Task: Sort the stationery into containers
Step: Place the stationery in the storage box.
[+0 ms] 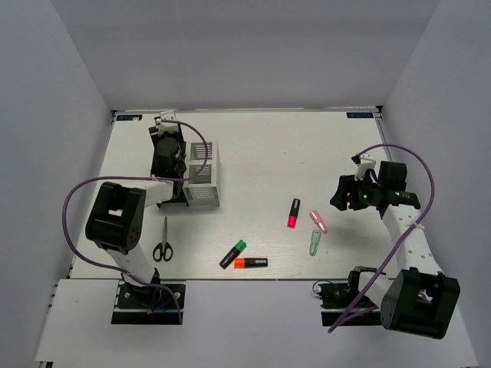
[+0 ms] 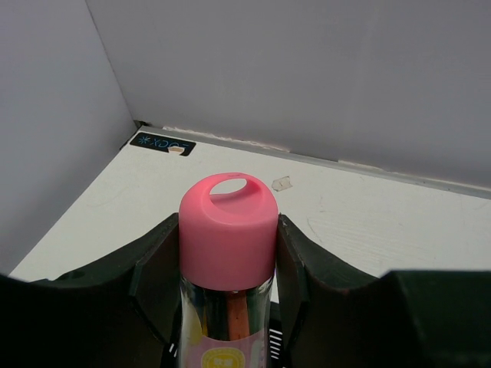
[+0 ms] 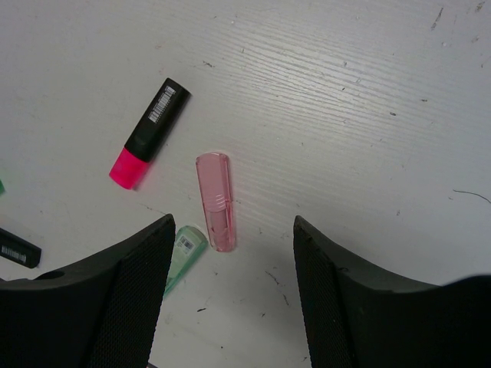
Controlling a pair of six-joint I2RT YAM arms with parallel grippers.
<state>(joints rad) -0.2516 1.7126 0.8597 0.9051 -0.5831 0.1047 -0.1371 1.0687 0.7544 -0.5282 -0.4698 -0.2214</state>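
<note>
My left gripper (image 1: 168, 152) is shut on a clear tube with a pink round cap (image 2: 228, 234) and holds it upright over the black holder (image 1: 175, 198), which it mostly hides. The white holder (image 1: 204, 180) is joined on its right. My right gripper (image 1: 342, 196) is open and empty above the table, its fingertips (image 3: 134, 268) astride a translucent pink piece (image 3: 215, 201) and a translucent green piece (image 3: 184, 251). A pink-ended highlighter (image 3: 149, 133) lies farther left. A green-ended highlighter (image 1: 233, 254), an orange-ended highlighter (image 1: 251, 263) and black-handled scissors (image 1: 163, 241) lie near the front edge.
White walls close in the table on three sides. The left arm's purple cable (image 1: 77, 199) loops out to the left, and the right arm's cable (image 1: 414, 161) arches over the right side. A black label (image 2: 162, 143) sits in the far left corner.
</note>
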